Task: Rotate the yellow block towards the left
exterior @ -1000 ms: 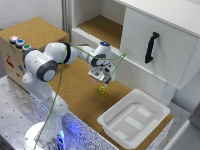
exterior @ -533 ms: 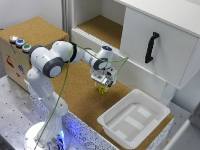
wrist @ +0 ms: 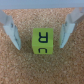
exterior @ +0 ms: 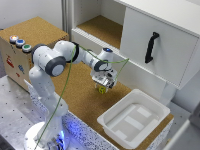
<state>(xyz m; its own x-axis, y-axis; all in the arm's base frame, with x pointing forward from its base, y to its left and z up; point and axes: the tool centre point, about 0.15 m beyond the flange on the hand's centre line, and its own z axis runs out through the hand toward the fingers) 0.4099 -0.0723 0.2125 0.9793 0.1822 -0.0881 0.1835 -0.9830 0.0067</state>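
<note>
A white robot arm [exterior: 52,62] reaches out over a brown cork tabletop [exterior: 80,97], its gripper [exterior: 103,86] pointing straight down. Directly beneath the gripper sits the yellow block [exterior: 102,89], a tiny yellow-green cube resting on the cork.

In the wrist view, the block [wrist: 41,42] lies between the two pale fingers [wrist: 11,31] of the gripper [wrist: 39,36]. The jaws are spread apart, with a strip of bare cork visible on each side of the block, so neither finger touches it and nothing is being grasped. The block's visible faces carry dark letter-like marks (one looks like an R, one like a U).

Behind the arm stands a white cabinet [exterior: 165,37] with a black handle [exterior: 151,46] on its door; beside the door, an open compartment [exterior: 102,30] shows a cork-lined floor. Near the block, toward the exterior view's right, a shallow white tray [exterior: 150,102] sits on the cork, apart from the gripper. At the exterior view's left, a cork-covered box [exterior: 35,32] carries three round coloured buttons [exterior: 20,43] on its corner. A thin green cable [exterior: 62,97] runs along the arm down to its base. Nothing lies between the fingers and the block.
</note>
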